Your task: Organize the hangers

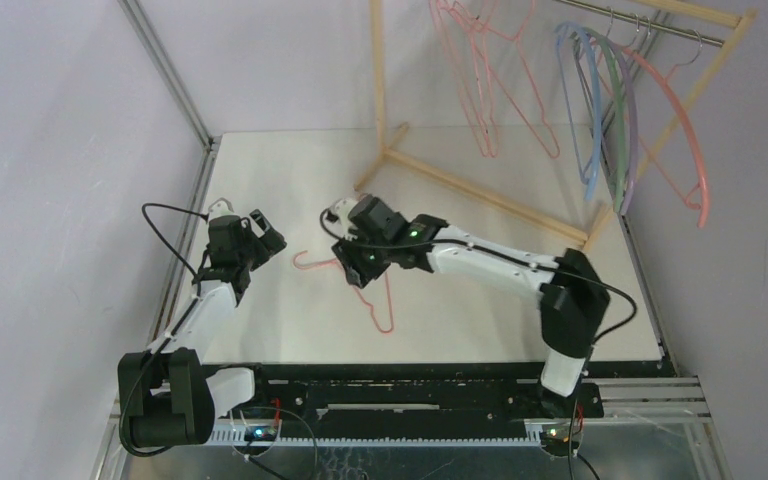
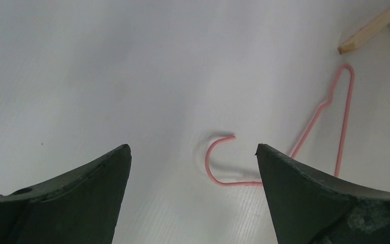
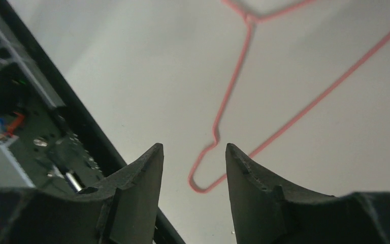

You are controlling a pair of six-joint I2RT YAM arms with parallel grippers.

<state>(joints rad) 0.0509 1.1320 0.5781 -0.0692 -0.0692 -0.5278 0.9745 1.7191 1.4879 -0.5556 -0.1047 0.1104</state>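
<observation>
One pink wire hanger point(image 1: 312, 266) lies flat on the white table between the arms. My left gripper point(image 1: 268, 236) is open and empty, just left of the hanger's hook. In the left wrist view the hook point(image 2: 217, 163) lies beyond the open gripper point(image 2: 193, 150), near the right finger. My right gripper point(image 1: 358, 268) is open above the hanger's body. In the right wrist view a hanger corner point(image 3: 203, 183) shows between the spread fingers of the gripper point(image 3: 194, 147), which touch nothing. Pink wire hangers point(image 1: 490, 90) and blue point(image 1: 582, 120), grey-green point(image 1: 617, 120), lilac point(image 1: 633, 140) and salmon point(image 1: 688, 140) hangers hang on the rail.
The pale wooden rack frame point(image 1: 480, 190) stands at the back right with its metal rail point(image 1: 650, 22) on top; its foot shows in the left wrist view point(image 2: 370, 29). A metal post point(image 1: 170, 70) stands at the back left. The black front edge point(image 3: 81, 109) lies near the right gripper.
</observation>
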